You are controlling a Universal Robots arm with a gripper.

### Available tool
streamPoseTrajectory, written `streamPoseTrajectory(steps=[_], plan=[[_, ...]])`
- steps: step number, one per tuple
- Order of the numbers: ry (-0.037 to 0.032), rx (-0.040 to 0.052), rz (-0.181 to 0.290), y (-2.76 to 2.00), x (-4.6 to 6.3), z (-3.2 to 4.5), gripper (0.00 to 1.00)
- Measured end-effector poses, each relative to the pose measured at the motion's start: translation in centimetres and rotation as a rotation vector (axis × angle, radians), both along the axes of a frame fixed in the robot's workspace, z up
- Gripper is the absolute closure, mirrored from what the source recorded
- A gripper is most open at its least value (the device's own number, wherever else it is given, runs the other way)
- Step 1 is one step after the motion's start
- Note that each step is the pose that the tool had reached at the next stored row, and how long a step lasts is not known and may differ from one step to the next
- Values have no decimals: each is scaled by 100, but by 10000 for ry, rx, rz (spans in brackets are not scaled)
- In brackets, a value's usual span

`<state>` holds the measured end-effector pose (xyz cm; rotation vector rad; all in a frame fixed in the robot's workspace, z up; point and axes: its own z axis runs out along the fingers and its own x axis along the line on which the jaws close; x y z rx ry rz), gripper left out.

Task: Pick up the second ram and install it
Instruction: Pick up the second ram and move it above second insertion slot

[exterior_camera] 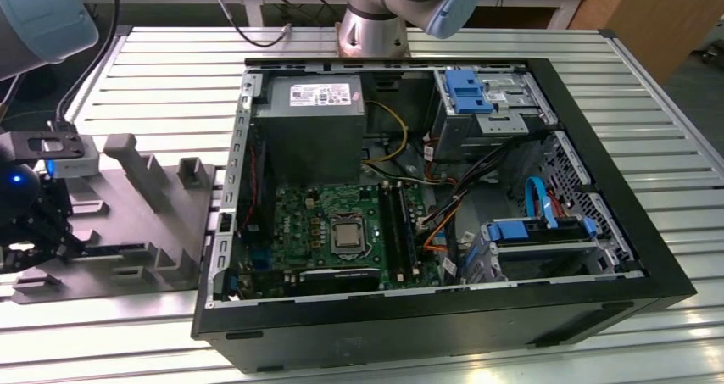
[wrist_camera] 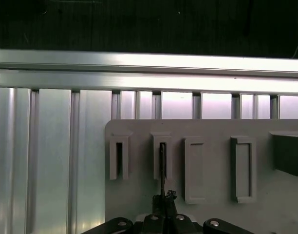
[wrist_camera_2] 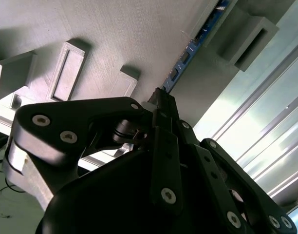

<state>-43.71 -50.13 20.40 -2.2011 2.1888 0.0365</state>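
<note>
Dark blue-green, thin circuit-board second ram (wrist_camera_2: 188,48) (wrist_camera: 162,165) sits at a narrow slot of the grey plastic holder (wrist_camera: 139,195) on the slatted aluminium tabletop (wrist_camera: 51,161). The black pincer (wrist_camera_2: 158,100) (wrist_camera: 163,202) is clamped on its near end.

Slatted aluminium table (exterior_camera: 633,70), open black computer case (exterior_camera: 453,333), grey holder plate (exterior_camera: 158,223) beside it

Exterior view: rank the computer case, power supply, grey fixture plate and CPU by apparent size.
1. computer case
2. grey fixture plate, though part of it is covered
3. power supply
4. CPU
</note>
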Motion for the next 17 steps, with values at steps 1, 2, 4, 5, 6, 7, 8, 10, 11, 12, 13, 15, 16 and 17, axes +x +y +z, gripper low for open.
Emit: streamPoseTrajectory(steps=[1,2,4,5,6,7,8,10,11,12,13,15,16,17], plan=[[0,1,0,0,0,17,88],[0,1,-1,0,0,35,88],[-1,1,0,0,0,78,88],[-1,1,0,0,0,103,88],[-1,1,0,0,0,129,88],[-1,1,0,0,0,155,88],[-1,1,-1,0,0,185,88],[-1,1,0,0,0,242,88],[-1,1,0,0,0,273,88],[-1,1,0,0,0,303,88],[-1,1,0,0,0,340,88],[-2,2,-1,1,0,423,88],[-1,1,0,0,0,463,88],[0,0,0,1,0,505,88]])
